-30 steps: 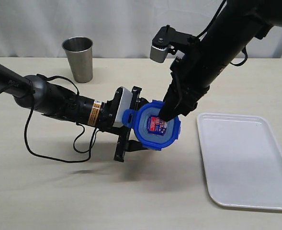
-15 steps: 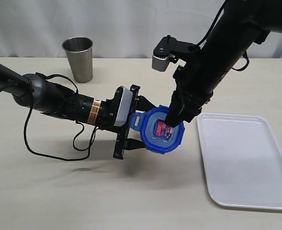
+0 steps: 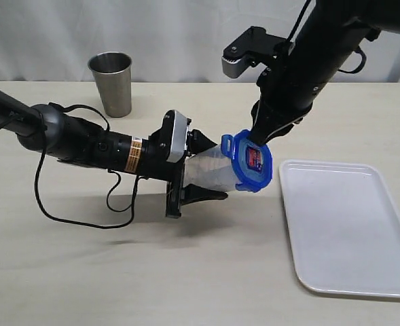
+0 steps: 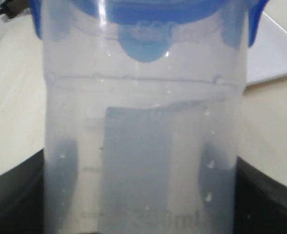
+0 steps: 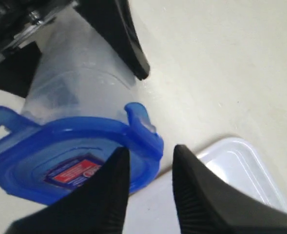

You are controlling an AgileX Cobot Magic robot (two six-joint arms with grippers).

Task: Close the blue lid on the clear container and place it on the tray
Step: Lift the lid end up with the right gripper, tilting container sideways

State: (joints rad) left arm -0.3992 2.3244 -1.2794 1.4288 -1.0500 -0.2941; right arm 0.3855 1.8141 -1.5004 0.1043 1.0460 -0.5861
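My left gripper (image 3: 186,178) is shut on the clear container (image 3: 210,170), held on its side above the table with its mouth toward the tray (image 3: 349,227). The blue lid (image 3: 253,161) sits on that mouth, sticker facing outward. In the left wrist view the container (image 4: 143,146) fills the frame between my gripper's (image 4: 141,168) dark fingers (image 4: 16,200). My right gripper (image 3: 263,133) hangs just above the lid's upper edge. In the right wrist view it (image 5: 150,150) is open, nothing between its fingers, with the lid (image 5: 75,161) just beyond the tips.
A steel cup (image 3: 111,83) stands at the back left. A black cable (image 3: 77,219) loops on the table under the left arm. The white tray (image 5: 240,170) lies directly right of the held container. A white curtain closes the back.
The container has turned in the left gripper so that its mouth points right toward the tray. The right gripper has moved off the lid's face and to the right.
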